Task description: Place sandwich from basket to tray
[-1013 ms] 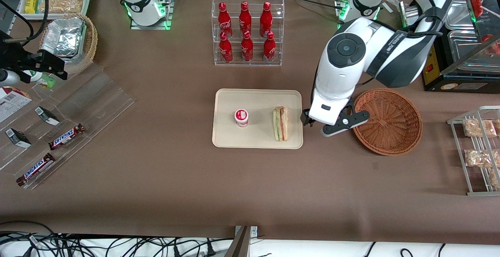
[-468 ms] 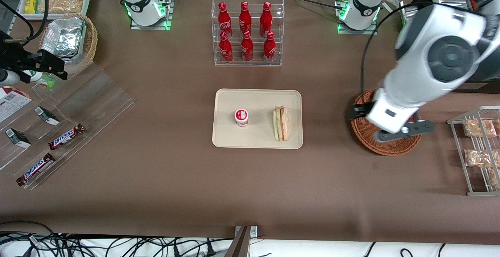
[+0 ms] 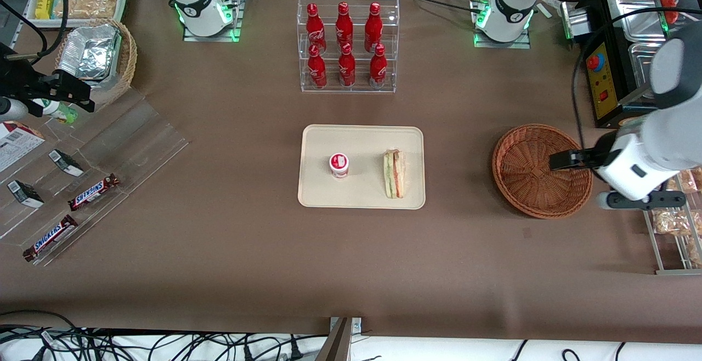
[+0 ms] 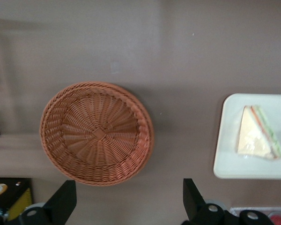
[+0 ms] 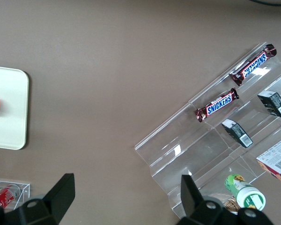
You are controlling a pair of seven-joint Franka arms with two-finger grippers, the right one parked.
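Tool fingers are spread wide and empty, above the basket's rim toward the working arm's end of the desk. On the tray the sandwich lies near one edge; it lies flat, wholly inside the rim.

I see six red bottles in a clear rack near the table's back edge. On the tray stands a small cup with a red lid. Two chocolate bars lie on a clear stepped stand toward the parked arm's end of the table.
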